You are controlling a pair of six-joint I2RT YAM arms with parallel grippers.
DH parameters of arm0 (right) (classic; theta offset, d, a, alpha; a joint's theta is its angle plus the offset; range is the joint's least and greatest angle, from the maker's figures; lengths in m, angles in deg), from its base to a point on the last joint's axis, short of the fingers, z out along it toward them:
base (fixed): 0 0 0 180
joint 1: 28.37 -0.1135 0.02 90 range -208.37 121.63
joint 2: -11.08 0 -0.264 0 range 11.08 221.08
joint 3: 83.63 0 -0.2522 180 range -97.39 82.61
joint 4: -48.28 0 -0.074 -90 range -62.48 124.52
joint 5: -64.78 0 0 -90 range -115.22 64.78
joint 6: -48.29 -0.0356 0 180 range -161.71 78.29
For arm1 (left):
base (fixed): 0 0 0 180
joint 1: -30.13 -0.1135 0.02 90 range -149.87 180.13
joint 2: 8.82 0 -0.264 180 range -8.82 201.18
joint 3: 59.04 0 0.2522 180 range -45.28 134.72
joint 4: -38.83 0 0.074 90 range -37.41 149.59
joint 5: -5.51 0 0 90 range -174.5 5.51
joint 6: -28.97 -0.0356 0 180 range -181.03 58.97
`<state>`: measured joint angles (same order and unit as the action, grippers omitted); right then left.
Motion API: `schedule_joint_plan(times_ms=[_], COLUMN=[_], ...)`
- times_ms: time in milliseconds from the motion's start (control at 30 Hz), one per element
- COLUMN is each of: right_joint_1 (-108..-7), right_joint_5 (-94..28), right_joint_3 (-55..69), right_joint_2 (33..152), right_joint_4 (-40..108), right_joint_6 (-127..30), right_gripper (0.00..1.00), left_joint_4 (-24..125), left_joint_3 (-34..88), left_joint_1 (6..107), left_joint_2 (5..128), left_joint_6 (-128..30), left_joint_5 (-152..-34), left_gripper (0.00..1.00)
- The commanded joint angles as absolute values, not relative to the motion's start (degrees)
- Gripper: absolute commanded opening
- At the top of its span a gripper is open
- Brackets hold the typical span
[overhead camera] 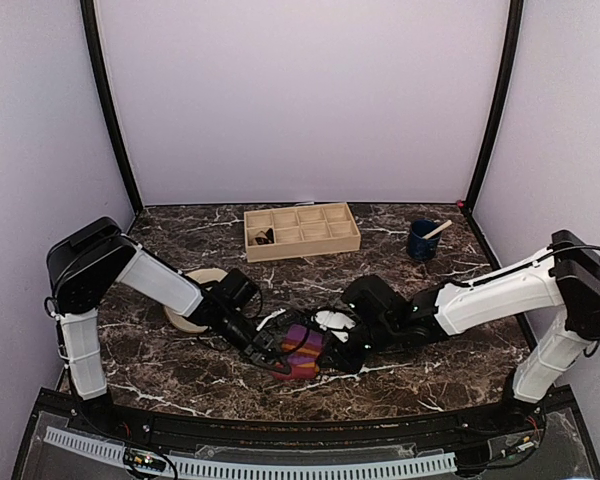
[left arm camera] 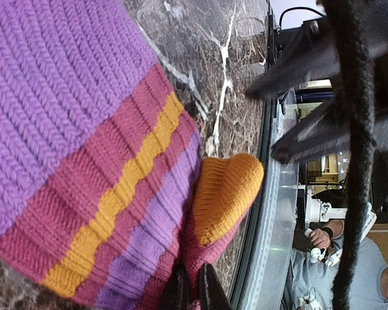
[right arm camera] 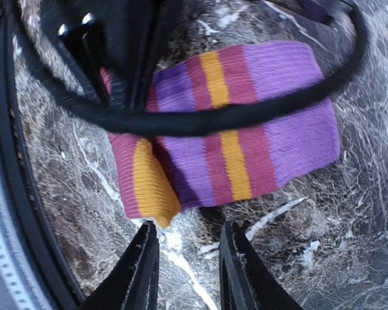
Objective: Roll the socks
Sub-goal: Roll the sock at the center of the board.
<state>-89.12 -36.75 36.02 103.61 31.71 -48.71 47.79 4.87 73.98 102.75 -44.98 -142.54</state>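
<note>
A magenta-purple sock with orange stripes (overhead camera: 303,350) lies folded on the marble table between the two arms. It fills the left part of the left wrist view (left arm camera: 84,129), orange toe (left arm camera: 226,194) toward the near edge. My left gripper (left arm camera: 194,294) is shut, its two fingertips pinching a fold of this sock at its left end (overhead camera: 278,358). My right gripper (right arm camera: 189,258) is open just short of the sock (right arm camera: 258,142), with only bare marble between its fingers (right arm camera: 142,258). In the top view it sits at the sock's right side (overhead camera: 332,350).
A beige plate (overhead camera: 192,318) lies half under the left arm. At the back stand a wooden compartment tray (overhead camera: 302,240), a dark item (overhead camera: 264,237) in its left cell, and a blue cup (overhead camera: 422,241) with a stick. A black cable (right arm camera: 246,116) crosses over the sock.
</note>
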Motion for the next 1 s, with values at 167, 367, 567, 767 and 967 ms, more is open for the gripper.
schedule_joint_plan(times_ms=[167, 367, 567, 767, 967], right_joint_1=[-101.8, -107.3, -109.2, -109.5, -109.6], right_joint_5=[-9.7, -3.0, -1.7, -1.7, -2.7], right_joint_3=[36.6, 35.1, 33.4, 31.1, 30.0], right_joint_2=[102.8, 104.7, 107.4, 110.2, 112.3], right_joint_4=[33.8, 34.0, 34.0, 33.6, 33.5], right_joint_6=[-36.4, -30.8, -26.7, -22.7, -19.9], right_gripper=[0.35, 0.42, 0.43, 0.44, 0.43], left_joint_4=[54.6, 55.5, 55.8, 56.3, 56.4], left_joint_3=[8.9, 9.2, 9.4, 9.7, 9.9], left_joint_1=[73.3, 73.1, 73.0, 72.9, 73.0], left_joint_2=[104.8, 105.3, 105.6, 105.7, 106.0], left_joint_6=[-48.7, -49.4, -49.6, -50.1, -50.1], left_joint_5=[-145.6, -146.5, -146.9, -147.1, -147.5], left_gripper=[0.00, 0.00, 0.00, 0.00, 0.00])
